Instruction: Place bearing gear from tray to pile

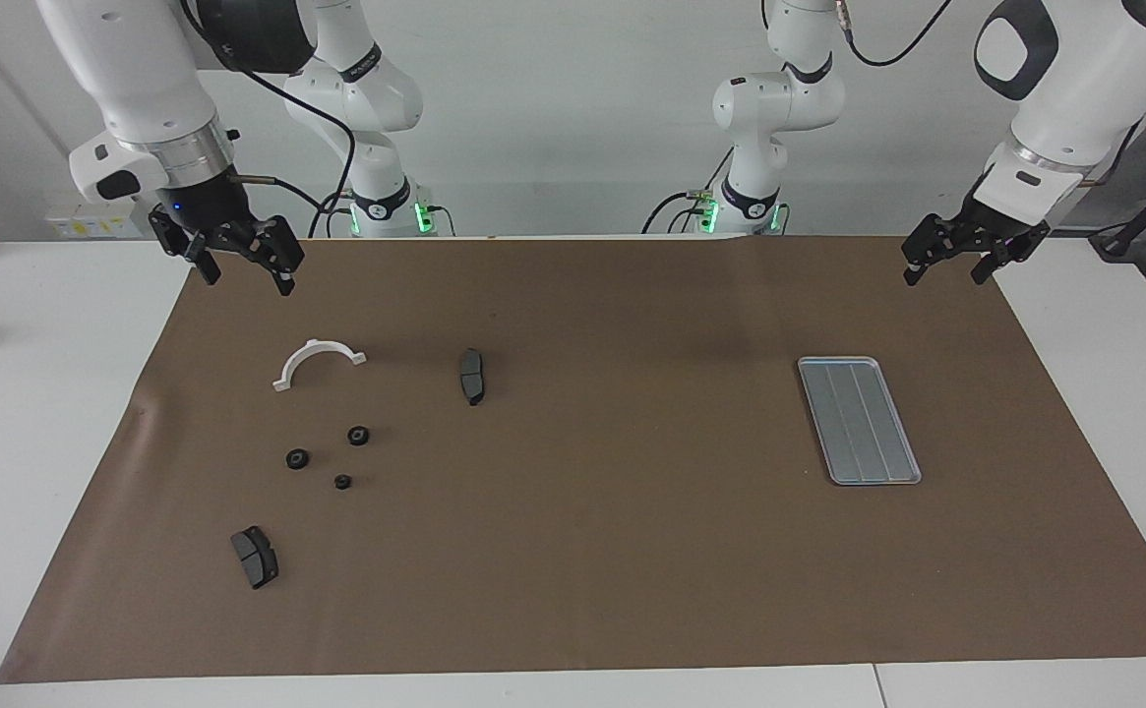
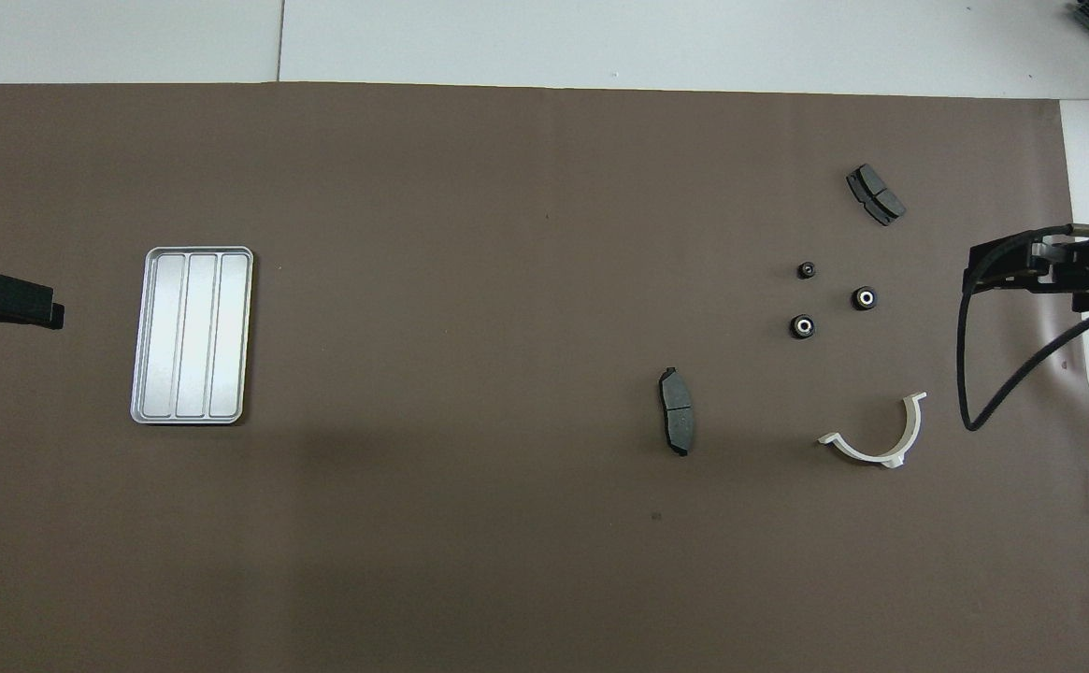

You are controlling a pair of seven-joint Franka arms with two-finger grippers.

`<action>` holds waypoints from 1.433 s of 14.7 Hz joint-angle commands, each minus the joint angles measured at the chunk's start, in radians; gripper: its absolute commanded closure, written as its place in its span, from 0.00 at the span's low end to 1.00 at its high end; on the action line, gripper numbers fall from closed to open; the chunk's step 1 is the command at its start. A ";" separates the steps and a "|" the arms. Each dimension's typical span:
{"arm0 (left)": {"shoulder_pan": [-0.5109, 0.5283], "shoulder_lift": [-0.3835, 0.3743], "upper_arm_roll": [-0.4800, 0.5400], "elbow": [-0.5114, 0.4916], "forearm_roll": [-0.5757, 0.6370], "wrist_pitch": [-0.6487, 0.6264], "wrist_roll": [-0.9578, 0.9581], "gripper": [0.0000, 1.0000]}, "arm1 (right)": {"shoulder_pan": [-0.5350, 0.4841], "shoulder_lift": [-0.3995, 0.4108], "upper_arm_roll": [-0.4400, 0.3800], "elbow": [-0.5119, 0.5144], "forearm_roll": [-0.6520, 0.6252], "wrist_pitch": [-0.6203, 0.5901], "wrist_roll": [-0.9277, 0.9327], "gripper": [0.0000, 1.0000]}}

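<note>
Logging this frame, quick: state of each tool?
Left tool: open, holding nothing, over the mat's edge near the tray.
Right tool: open, holding nothing, over the mat's edge.

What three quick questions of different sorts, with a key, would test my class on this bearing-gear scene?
1. True or false: a gear lies in the tray.
2. How many black gears make up the pile?
3. Multiple choice: the white half-ring bracket lies (a) in the tray, (b) nearer to the robots than the pile, (c) on a brake pad.

Key:
1. False; the tray holds nothing.
2. Three, lying apart from each other on the brown mat.
3. (b). The right gripper hangs open above the mat's edge, holding nothing; the left gripper, also open, waits over the mat's edge, at the tray's end.
</note>
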 commanded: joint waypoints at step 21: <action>0.007 -0.026 -0.005 -0.028 0.018 0.013 0.014 0.00 | 0.128 -0.028 -0.178 -0.008 0.022 -0.067 -0.071 0.00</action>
